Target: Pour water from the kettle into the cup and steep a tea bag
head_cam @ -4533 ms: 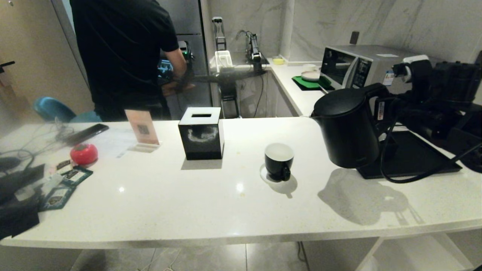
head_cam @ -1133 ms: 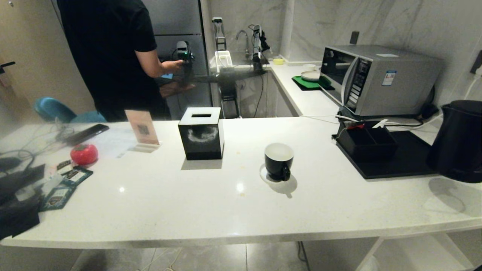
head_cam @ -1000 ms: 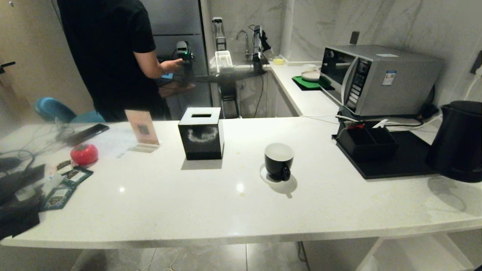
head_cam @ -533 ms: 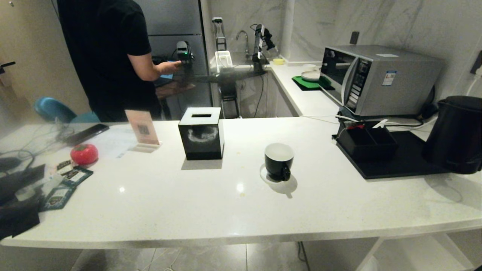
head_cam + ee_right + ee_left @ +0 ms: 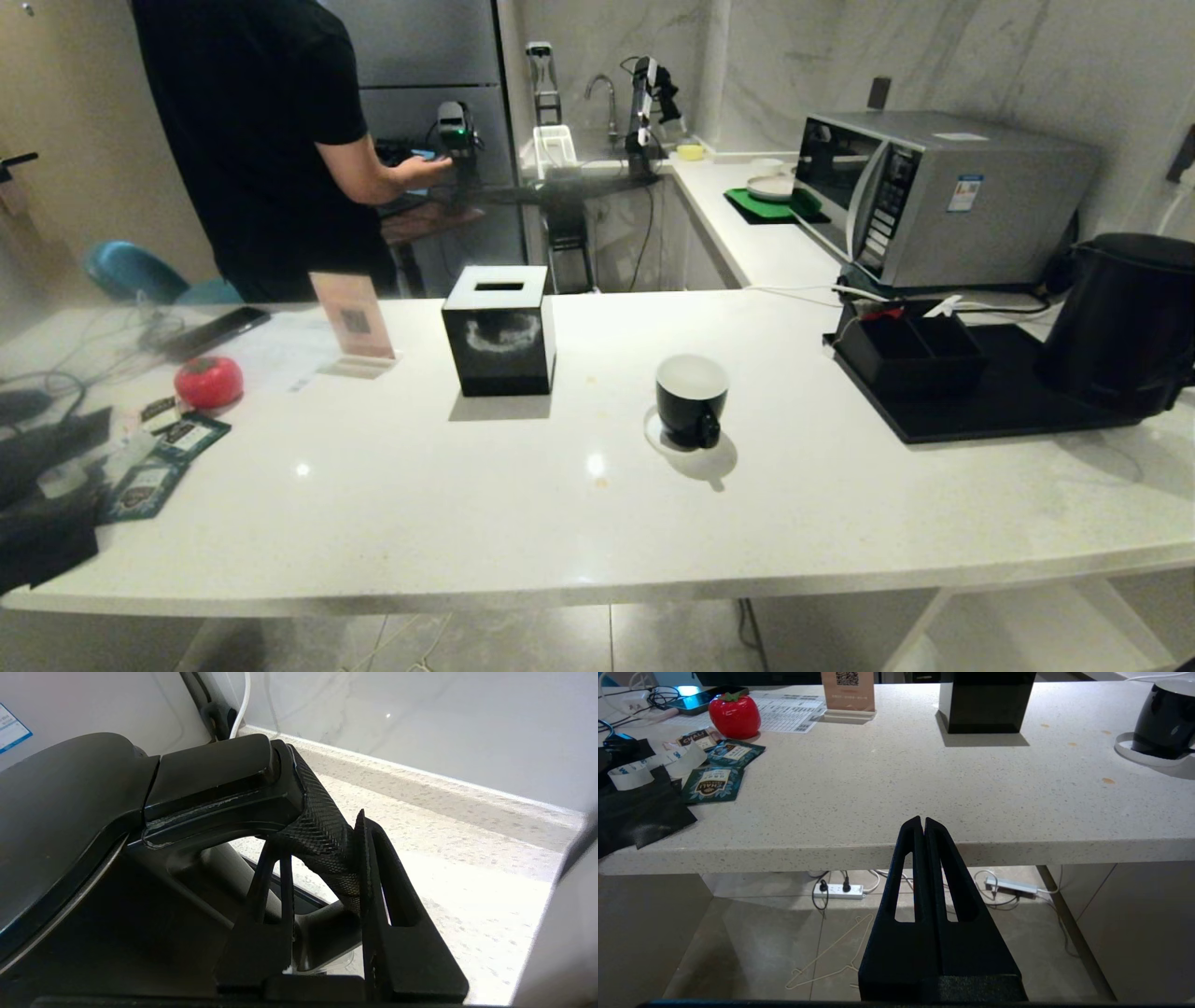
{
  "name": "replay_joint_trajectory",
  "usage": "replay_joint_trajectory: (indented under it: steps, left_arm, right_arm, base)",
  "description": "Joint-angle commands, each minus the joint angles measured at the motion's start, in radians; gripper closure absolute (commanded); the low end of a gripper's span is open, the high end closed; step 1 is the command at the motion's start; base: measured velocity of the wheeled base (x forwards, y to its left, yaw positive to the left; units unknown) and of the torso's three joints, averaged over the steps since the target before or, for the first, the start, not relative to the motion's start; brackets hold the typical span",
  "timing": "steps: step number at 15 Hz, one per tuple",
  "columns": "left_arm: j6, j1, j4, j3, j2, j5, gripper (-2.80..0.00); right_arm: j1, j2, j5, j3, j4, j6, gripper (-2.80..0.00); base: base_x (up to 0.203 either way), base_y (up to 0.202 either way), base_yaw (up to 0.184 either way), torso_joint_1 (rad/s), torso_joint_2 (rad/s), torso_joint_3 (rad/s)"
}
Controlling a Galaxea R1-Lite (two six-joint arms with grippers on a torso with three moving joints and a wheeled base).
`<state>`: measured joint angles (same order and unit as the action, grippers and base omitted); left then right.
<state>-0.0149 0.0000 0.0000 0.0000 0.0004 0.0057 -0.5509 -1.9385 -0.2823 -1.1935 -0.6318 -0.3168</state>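
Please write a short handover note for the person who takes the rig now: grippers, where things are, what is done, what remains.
Right gripper: shut on kettle handle, kettle at the counter's right end by the black tray.
Left gripper: shut, empty, parked below the counter edge.
Cup: upright mid-counter, contents not visible.
Tea packets: far left, untouched.
Left: put the kettle down, steep a bag.

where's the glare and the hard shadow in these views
Head view: glare spot on the counter and a hard shadow beside the cup. Right wrist view: counter past the kettle handle blown out white. Left wrist view: evenly lit.
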Motion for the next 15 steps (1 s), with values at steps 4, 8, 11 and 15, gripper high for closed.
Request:
replay_joint_trajectory:
  steps: [4, 8, 11, 15]
  left_arm:
    - [0.0, 0.0, 0.0, 0.0, 0.0, 0.0, 0.0]
    - [0.0, 0.0, 0.0, 0.0, 0.0, 0.0, 0.0]
    - [0.0, 0.0, 0.0, 0.0, 0.0, 0.0, 0.0]
    - [0.0, 0.0, 0.0, 0.0, 0.0, 0.0, 0.0]
  right_arm:
    - [0.029, -0.085, 0.002, -0.076, -0.004, -0.016, 0.0]
    - [0.056, -0.123, 0.002, -0.121, -0.004, -0.016, 0.0]
    - [0.061, -0.15, -0.001, -0.146, -0.005, -0.015, 0.0]
    - [0.062, -0.182, 0.002, -0.198, -0.003, -0.016, 0.0]
  base:
    - [0.0, 0.0, 0.0, 0.0, 0.0, 0.0]
    - [0.0, 0.0, 0.0, 0.0, 0.0, 0.0]
    - [0.0, 0.0, 0.0, 0.0, 0.0, 0.0]
    - [0.0, 0.0, 0.0, 0.0, 0.0, 0.0]
